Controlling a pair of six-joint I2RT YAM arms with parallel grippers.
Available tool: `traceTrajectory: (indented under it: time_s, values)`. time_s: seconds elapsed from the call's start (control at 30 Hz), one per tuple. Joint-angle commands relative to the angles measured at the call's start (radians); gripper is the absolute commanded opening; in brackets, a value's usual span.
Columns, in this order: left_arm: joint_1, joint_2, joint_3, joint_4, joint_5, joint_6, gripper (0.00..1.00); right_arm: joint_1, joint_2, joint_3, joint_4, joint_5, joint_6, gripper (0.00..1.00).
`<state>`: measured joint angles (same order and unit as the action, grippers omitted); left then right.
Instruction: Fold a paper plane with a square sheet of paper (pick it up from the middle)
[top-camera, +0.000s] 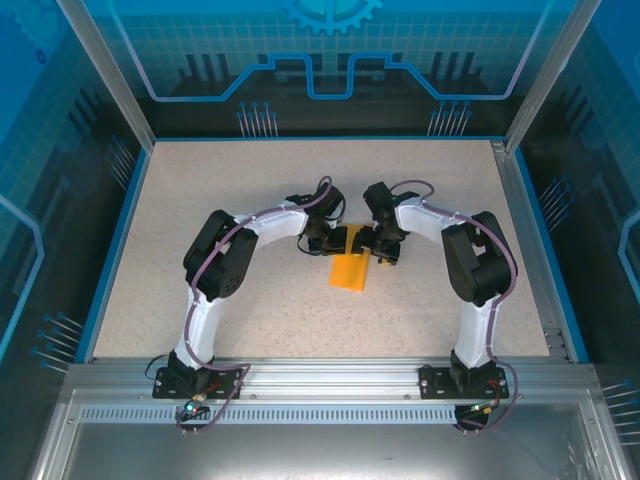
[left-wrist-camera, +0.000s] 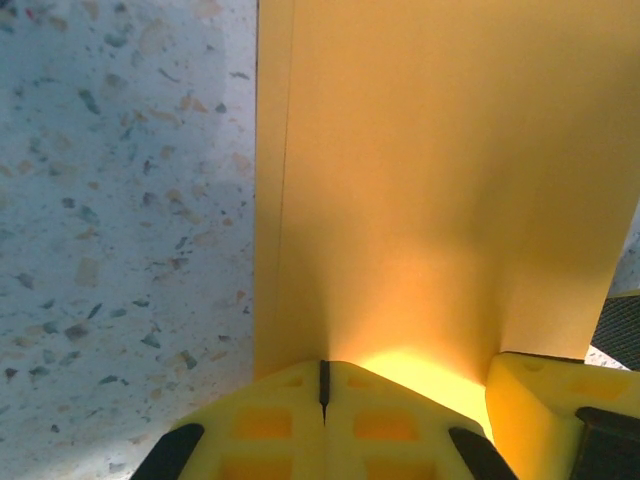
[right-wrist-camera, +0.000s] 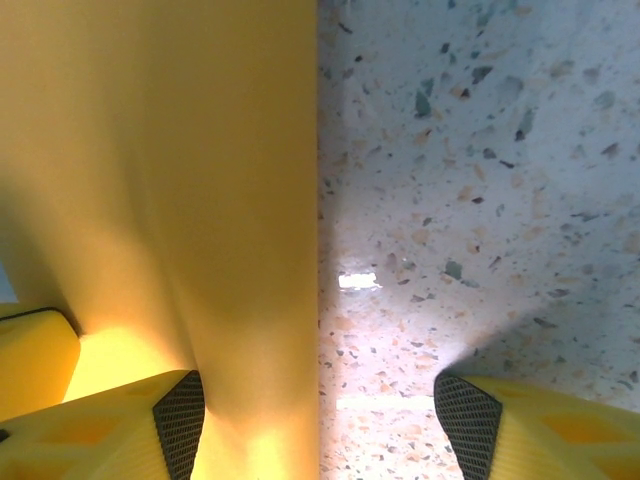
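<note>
Square sheet of paper (top-camera: 350, 271) lies folded into an orange-yellow strip on the speckled counter (top-camera: 200, 200), beyond the middle of the aluminium rail (top-camera: 330, 372) that carries both arm bases. Its long axis runs almost straight away from the rail, leaning slightly. One short end faces the rail and the other shows beyond and between the two tools. In the left wrist view a narrow band runs along the strip's left edge, parallel to it; I cannot tell whether it is a crease or a layer's edge.

Both white arms (top-camera: 215, 265) curve in from the rail's two ends and come together at the strip's long sides, near its middle, leaving the far end in view between them. Blue panels (top-camera: 60, 150) wall in the counter beyond the rail.

The left tool (left-wrist-camera: 323, 388) is closed, its yellow fingertips pressed together and resting at the paper's left long edge, near the middle of its length; whether a layer is nipped between them cannot be told. The right tool (right-wrist-camera: 320, 425) stands open across from it, at the right long edge. One black-padded finger (right-wrist-camera: 180, 420) sits over the paper and the other finger (right-wrist-camera: 465, 415) over bare counter. The strip's long edge runs between them, unclamped.
</note>
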<state>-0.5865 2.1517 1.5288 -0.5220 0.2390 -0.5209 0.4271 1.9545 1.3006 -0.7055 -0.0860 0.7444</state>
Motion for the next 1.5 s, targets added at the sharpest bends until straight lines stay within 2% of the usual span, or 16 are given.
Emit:
traceTrajectory:
  time_s: [0.0, 0.13, 0.23, 0.33, 0.43, 0.5, 0.6, 0.63, 1.23, 1.47]
  values:
    - [-0.011, 0.033, -0.038, -0.020, -0.033, 0.015, 0.00, 0.002, 0.032, -0.008, -0.003, 0.018, -0.028, 0.70]
    - [-0.010, 0.028, -0.048, -0.017, -0.041, 0.015, 0.00, -0.027, -0.078, -0.023, 0.065, -0.029, -0.055, 0.72]
    - [-0.011, 0.026, -0.049, -0.015, -0.040, 0.016, 0.00, -0.065, -0.177, -0.088, 0.180, -0.128, -0.058, 0.73]
    - [-0.011, 0.027, -0.048, -0.011, -0.038, 0.017, 0.00, -0.098, -0.232, -0.169, 0.319, -0.248, -0.050, 0.66]
    - [-0.011, 0.025, -0.047, -0.010, -0.037, 0.019, 0.00, -0.096, -0.220, -0.208, 0.423, -0.356, -0.039, 0.38]
    - [-0.011, 0.029, -0.048, -0.009, -0.034, 0.021, 0.00, -0.082, -0.193, -0.220, 0.475, -0.406, -0.037, 0.24]
    - [-0.012, 0.031, -0.044, -0.010, -0.032, 0.019, 0.00, -0.078, -0.156, -0.220, 0.474, -0.406, -0.044, 0.04]
    - [-0.012, 0.030, -0.043, -0.010, -0.033, 0.021, 0.00, -0.080, -0.150, -0.226, 0.477, -0.396, -0.045, 0.00]
    - [-0.011, 0.039, -0.047, -0.017, -0.035, 0.029, 0.00, -0.154, -0.089, -0.318, 0.535, -0.466, -0.135, 0.00]
    - [-0.012, 0.042, -0.048, -0.018, -0.031, 0.033, 0.00, -0.166, -0.057, -0.358, 0.562, -0.447, -0.166, 0.00]
